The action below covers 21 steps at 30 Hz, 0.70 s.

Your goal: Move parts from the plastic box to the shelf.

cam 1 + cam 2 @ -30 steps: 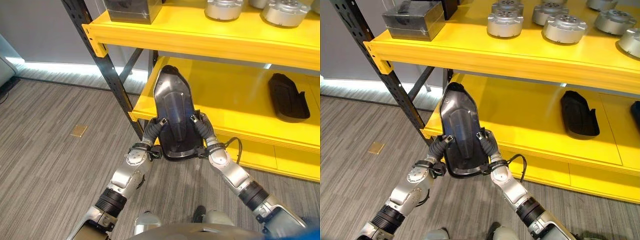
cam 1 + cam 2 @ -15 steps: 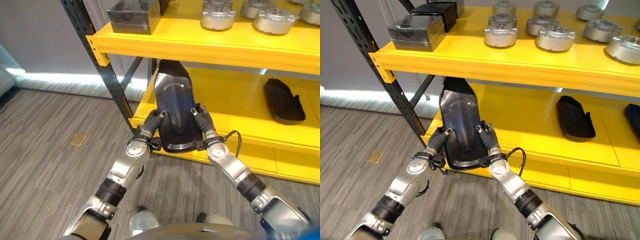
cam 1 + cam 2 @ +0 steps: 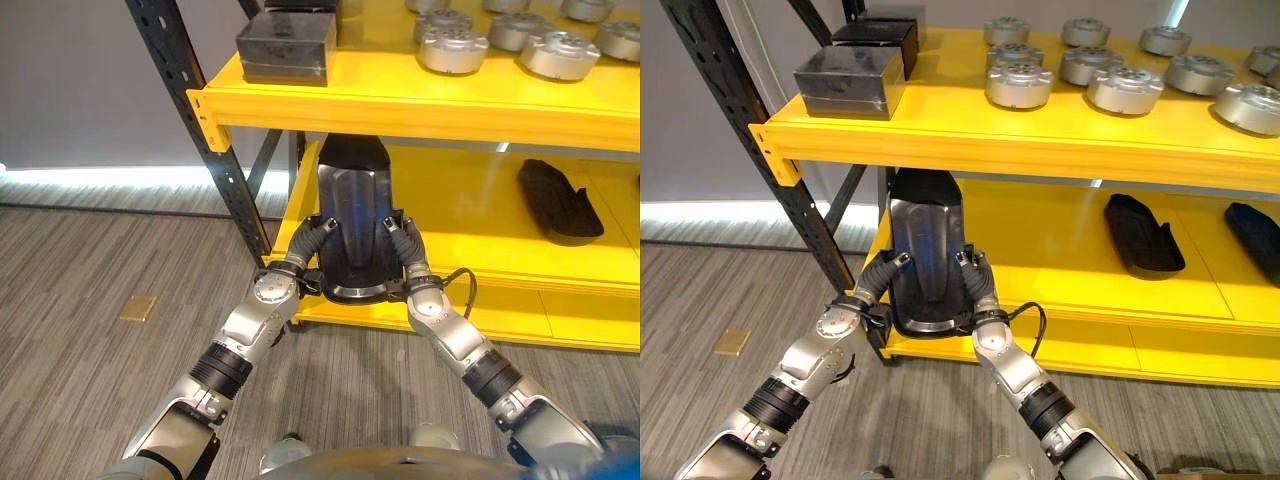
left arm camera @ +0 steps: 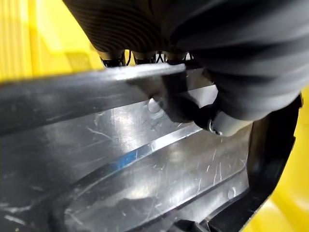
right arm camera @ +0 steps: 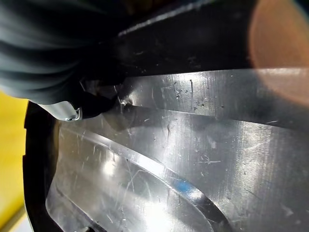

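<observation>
Both hands grip one large black moulded part point(image 3: 352, 222), held between them. The left hand point(image 3: 303, 251) clamps its left edge with the thumb curled over the top face, and the right hand point(image 3: 405, 250) does the same on the right edge. The part's near, rounded end sits just above the front lip of the lower yellow shelf point(image 3: 470, 215), while its far end reaches in under the upper shelf point(image 3: 1040, 125); whether it rests on the lower shelf yet is hard to judge. To the right of the right hand, well apart, another black part point(image 3: 558, 200) lies on the same shelf. Above the hands, metal round parts point(image 3: 1018, 84) and black boxes point(image 3: 848, 80) sit.
</observation>
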Tool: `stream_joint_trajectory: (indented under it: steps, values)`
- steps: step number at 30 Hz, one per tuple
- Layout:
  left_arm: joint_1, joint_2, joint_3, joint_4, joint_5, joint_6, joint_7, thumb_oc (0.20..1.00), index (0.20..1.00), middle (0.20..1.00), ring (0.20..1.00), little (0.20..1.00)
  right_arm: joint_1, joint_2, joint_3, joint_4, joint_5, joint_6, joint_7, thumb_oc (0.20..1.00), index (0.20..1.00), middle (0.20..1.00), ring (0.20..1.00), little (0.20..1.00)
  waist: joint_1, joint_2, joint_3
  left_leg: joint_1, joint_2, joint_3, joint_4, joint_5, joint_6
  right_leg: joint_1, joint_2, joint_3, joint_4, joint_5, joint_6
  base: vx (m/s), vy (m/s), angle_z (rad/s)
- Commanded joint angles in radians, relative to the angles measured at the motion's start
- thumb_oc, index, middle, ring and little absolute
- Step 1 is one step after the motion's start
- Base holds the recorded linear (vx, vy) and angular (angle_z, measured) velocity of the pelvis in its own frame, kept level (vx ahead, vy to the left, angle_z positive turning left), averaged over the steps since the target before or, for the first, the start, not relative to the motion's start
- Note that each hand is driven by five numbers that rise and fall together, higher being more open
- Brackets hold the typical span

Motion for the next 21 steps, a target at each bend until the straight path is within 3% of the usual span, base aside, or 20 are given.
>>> stream_joint_trajectory:
  steps: [1, 4, 5, 7, 8, 9, 11, 15, 21]
  values:
    - [-0.033, -0.011, -0.031, -0.124, -0.026, -0.07, -0.055, 0.2, 0.2, 0.2, 0.2, 0.2, -0.101, -0.008, -0.108, 0.022, 0.087, -0.022, 0.0, 0.2, 0.2, 0.2, 0.2, 0.2, 0.038, 0.001, -0.011, 0.038, 0.047, -0.001, 0.082, -0.071, 0.024, 0.038, 0.084, -0.025, -0.141, 0.086, -0.025, 0.19, -0.496, -0.05]
    - [-0.04, -0.013, -0.027, -0.127, -0.007, -0.07, -0.042, 0.2, 0.2, 0.2, 0.2, 0.2, -0.132, -0.006, -0.093, 0.024, 0.091, -0.003, 0.003, 0.2, 0.2, 0.2, 0.2, 0.2, 0.04, -0.001, -0.011, 0.042, 0.08, 0.004, 0.102, -0.077, 0.004, 0.044, 0.1, -0.038, -0.131, 0.058, -0.031, 0.08, -0.27, 0.0]
    - [-0.056, -0.013, -0.024, -0.123, -0.014, -0.066, -0.025, 0.2, 0.2, 0.2, 0.2, 0.2, -0.16, -0.004, -0.083, 0.035, 0.105, 0.016, 0.006, 0.2, 0.2, 0.2, 0.2, 0.2, 0.039, -0.004, -0.01, 0.017, 0.119, 0.025, 0.137, -0.06, -0.005, 0.039, 0.12, -0.046, -0.131, 0.052, -0.057, 0.1, -0.33, -0.04]
    - [-0.096, -0.048, -0.034, -0.065, -0.043, -0.08, 0.004, 0.2, 0.2, 0.2, 0.2, 0.2, -0.208, -0.016, -0.065, 0.067, 0.131, 0.049, 0.0, 0.2, 0.2, 0.2, 0.2, 0.2, 0.011, -0.006, -0.015, -0.004, 0.156, 0.069, 0.197, -0.055, -0.032, 0.086, 0.151, -0.051, -0.219, 0.065, -0.071, 0.12, -0.328, -0.27]
    - [-0.11, -0.055, -0.032, -0.053, -0.053, -0.078, 0.004, 0.2, 0.2, 0.2, 0.2, 0.2, -0.218, -0.023, -0.062, 0.073, 0.14, 0.055, -0.001, 0.2, 0.2, 0.2, 0.2, 0.2, 0.001, -0.001, -0.02, -0.013, 0.143, 0.089, 0.183, -0.052, -0.029, 0.091, 0.157, -0.06, -0.244, 0.073, -0.074, 0.06, -0.243, -0.06]
    - [-0.117, -0.059, -0.033, -0.057, -0.062, -0.065, -0.014, 0.2, 0.2, 0.2, 0.2, 0.2, -0.225, -0.026, -0.057, 0.092, 0.14, 0.047, -0.016, 0.2, 0.2, 0.2, 0.2, 0.2, 0.002, 0.008, -0.02, -0.051, 0.123, 0.092, 0.17, -0.004, -0.043, 0.107, 0.172, -0.067, -0.279, 0.087, -0.08, 0.03, -0.112, -0.04]
    - [-0.115, -0.059, -0.039, -0.065, -0.055, -0.06, -0.027, 0.2, 0.2, 0.2, 0.2, 0.2, -0.227, -0.025, -0.064, 0.112, 0.128, 0.037, -0.023, 0.2, 0.2, 0.2, 0.2, 0.2, 0.013, 0.012, -0.012, -0.082, 0.126, 0.082, 0.16, 0.025, -0.049, 0.114, 0.173, -0.079, -0.27, 0.083, -0.087, 0.05, -0.077, 0.04]
    - [-0.084, -0.059, -0.05, -0.068, -0.032, -0.074, -0.009, 0.2, 0.2, 0.2, 0.2, 0.2, -0.191, -0.046, -0.075, 0.077, 0.107, 0.043, -0.003, 0.2, 0.2, 0.2, 0.2, 0.2, 0.0, 0.011, -0.011, -0.038, 0.101, 0.095, 0.114, 0.016, -0.025, 0.12, 0.19, -0.098, -0.285, 0.088, -0.102, 0.08, -0.009, -0.13]
    - [-0.086, -0.066, -0.057, -0.051, -0.024, -0.08, -0.002, 0.2, 0.2, 0.2, 0.2, 0.2, -0.181, -0.047, -0.073, 0.085, 0.077, 0.038, 0.005, 0.2, 0.2, 0.2, 0.2, 0.2, -0.005, 0.01, -0.018, -0.022, 0.095, 0.1, 0.1, 0.008, -0.025, 0.129, 0.191, -0.099, -0.299, 0.091, -0.101, 0.06, -0.006, -0.13]
